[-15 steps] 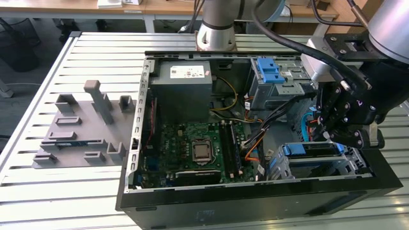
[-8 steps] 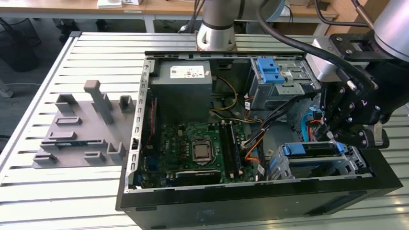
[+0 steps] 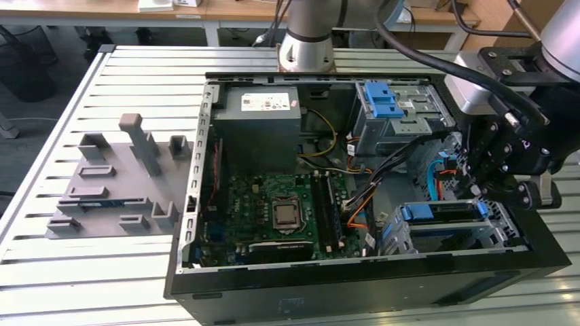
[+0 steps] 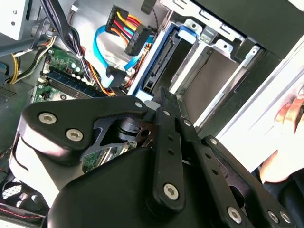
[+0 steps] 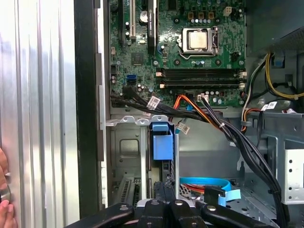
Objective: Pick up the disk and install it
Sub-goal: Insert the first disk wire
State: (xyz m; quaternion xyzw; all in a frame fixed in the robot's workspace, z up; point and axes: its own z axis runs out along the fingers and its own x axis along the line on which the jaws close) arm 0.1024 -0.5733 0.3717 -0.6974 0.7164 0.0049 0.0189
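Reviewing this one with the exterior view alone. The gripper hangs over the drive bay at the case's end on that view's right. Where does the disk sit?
Observer: In the second wrist view the disk stands on edge inside the bay, framed in blue, the gripper close to its end.
Operator: Cables?
Observer: A blue cable and a plug with coloured wires lie beside it; whether connected, I cannot tell.
Operator: Anyone nearby?
Observer: Both wrist views show a hand over the table beside the case.
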